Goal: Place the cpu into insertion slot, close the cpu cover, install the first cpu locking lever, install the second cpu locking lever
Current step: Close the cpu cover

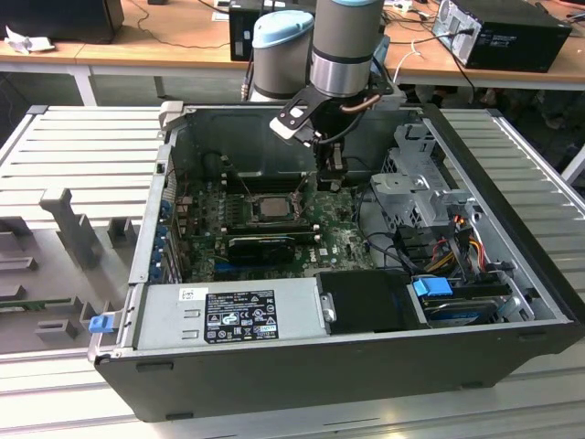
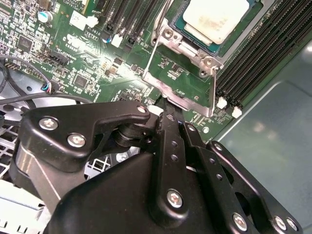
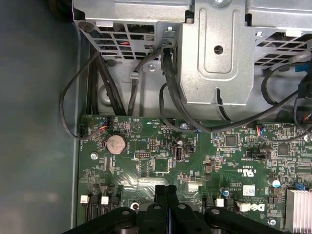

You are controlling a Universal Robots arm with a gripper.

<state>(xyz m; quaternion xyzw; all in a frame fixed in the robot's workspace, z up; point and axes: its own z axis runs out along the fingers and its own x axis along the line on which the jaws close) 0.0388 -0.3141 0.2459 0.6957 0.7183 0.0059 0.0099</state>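
The small flat square cpu [image 2: 214,19], with a dull silver-grey metal top, lies seated in the square black insertion slot [image 2: 184,44]. The slot sits on the green circuit board [image 2: 97,58], near its edge by the long black memory slots. The thin dark-silver cpu cover [image 2: 187,100], a frame plate with a large square window, stands swung up off the chip, and the board shows through its window.

The black gripper [image 2: 163,105] has its fingers pressed together at the cover's free edge. Whether that thin lip is nipped between them or merely touched I cannot tell.

I judge the cover light and stiff, free only about its hinge, and best worked at that free edge. The chip beneath is likely fragile, so gentle force suits.
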